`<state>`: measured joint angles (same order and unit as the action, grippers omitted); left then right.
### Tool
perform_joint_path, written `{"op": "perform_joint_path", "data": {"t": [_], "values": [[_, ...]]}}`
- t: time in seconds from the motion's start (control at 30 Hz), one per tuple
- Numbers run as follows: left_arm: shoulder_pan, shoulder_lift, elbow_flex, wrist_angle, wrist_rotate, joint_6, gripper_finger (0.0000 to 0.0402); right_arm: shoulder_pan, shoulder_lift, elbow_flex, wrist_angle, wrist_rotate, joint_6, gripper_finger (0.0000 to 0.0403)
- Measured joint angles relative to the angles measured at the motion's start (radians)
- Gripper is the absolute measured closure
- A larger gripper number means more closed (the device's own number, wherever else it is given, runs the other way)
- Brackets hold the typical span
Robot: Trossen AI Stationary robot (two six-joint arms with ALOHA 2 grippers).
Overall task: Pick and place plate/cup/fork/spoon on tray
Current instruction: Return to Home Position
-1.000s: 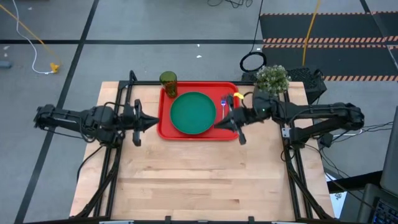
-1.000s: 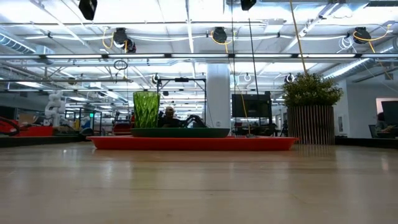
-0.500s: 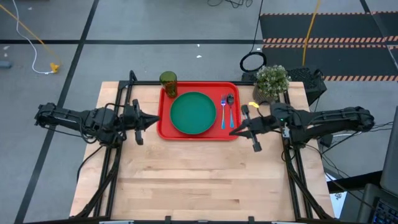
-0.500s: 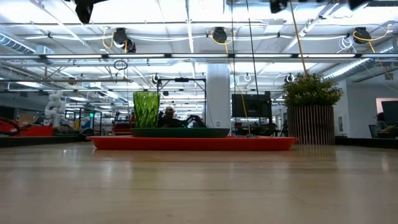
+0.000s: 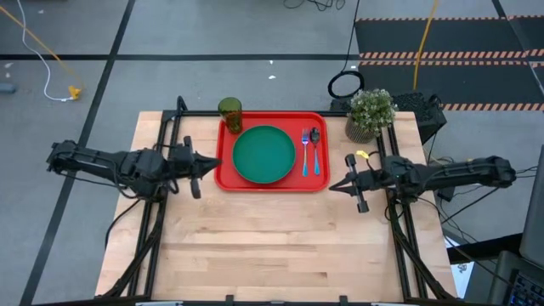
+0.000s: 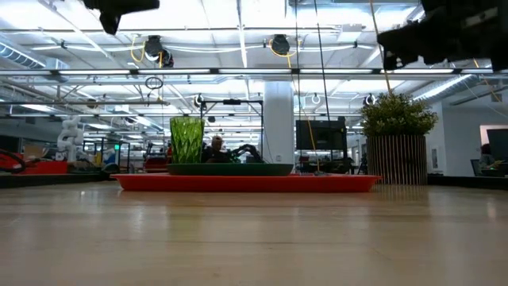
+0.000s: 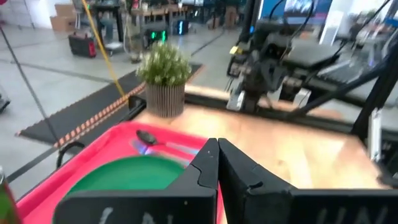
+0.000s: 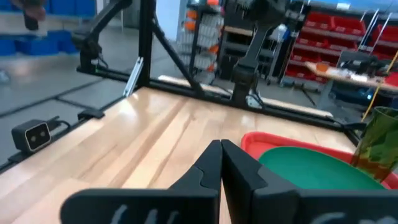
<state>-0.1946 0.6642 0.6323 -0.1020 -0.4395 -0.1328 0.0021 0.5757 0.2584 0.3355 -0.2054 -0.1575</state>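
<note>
The red tray [image 5: 228,177] lies at the table's far middle. On it rest the green plate [image 5: 264,154] and, to the plate's right, the fork [image 5: 305,155] and the spoon [image 5: 315,150], side by side. The olive cup [image 5: 229,111] stands upright at the tray's far left corner. My left gripper [image 5: 217,163] hangs shut just left of the tray, pointing at it. My right gripper [image 5: 331,187] hangs shut just right of the tray's near right corner. Neither holds anything.
A potted plant [image 5: 371,110] stands at the far right, beside the tray's far right corner. The near half of the wooden table [image 5: 272,246] is bare. Black frame rails [image 5: 399,229] run along the table's left and right sides.
My right gripper has drawn back from above the tray's right part, over the fork and spoon, toward the table's right edge and has come down. It stays shut. The fork and spoon now show uncovered on the tray. My left gripper has turned a little in place.
</note>
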Motion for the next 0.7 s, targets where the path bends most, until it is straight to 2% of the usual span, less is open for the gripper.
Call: {"op": "perform_joint_path", "data": {"t": [0.07,0.23,0.57,0.7], "values": [[0.009,0.016,0.0,-0.035,0.005,-0.008,0.0401,0.0,-0.015,-0.058,0.073,-0.003,0.015,0.0403],[0.019,0.075,-0.001,-0.097,0.02,-0.037,0.0401,0.0,-0.036,-0.145,0.124,0.0,0.063,0.0403],[-0.006,0.179,-0.001,-0.043,0.03,-0.082,0.0401,0.0,-0.081,-0.211,0.186,0.001,0.052,0.0403],[-0.018,0.205,-0.001,-0.029,0.03,-0.098,0.0401,0.0,-0.106,-0.213,0.162,0.042,0.036,0.0403]]}}
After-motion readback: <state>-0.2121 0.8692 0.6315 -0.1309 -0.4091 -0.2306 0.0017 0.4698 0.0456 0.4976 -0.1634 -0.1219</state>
